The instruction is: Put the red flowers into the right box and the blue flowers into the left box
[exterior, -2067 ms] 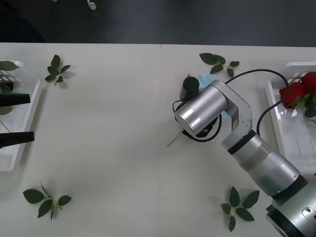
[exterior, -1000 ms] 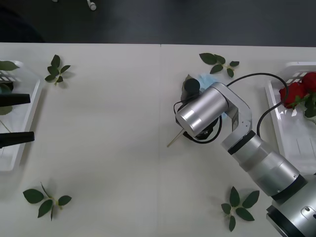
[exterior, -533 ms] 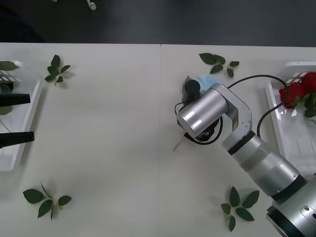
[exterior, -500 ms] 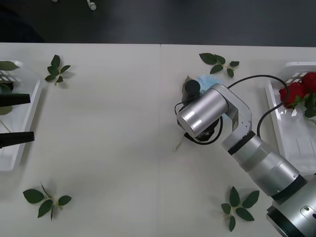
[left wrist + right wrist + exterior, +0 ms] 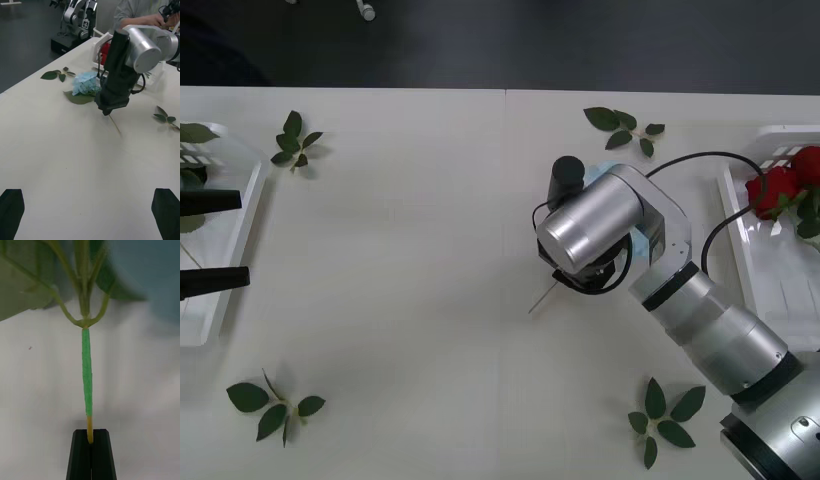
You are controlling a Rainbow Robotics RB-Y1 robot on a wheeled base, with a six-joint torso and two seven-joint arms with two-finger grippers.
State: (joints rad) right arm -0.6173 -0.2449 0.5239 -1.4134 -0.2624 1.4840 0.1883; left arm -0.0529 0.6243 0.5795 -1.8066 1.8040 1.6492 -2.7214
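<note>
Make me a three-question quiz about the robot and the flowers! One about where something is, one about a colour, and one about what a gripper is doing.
1. Where do the red flowers lie?
A. in the right box
B. in the middle of the table
C. in the left box

2. What colour is the flower beside the right gripper?
A. yellow
B. pale blue
C. pink

3. What is the right gripper doing?
A. hanging open above the table
B. holding a loose leaf sprig
C. pinching a flower stem

Answers:
1 A, the front view shows red blooms in the white tray at the right.
2 B, the left wrist view shows sky-blue petals.
3 C, the right wrist view shows the black fingers shut on the stem.
</note>
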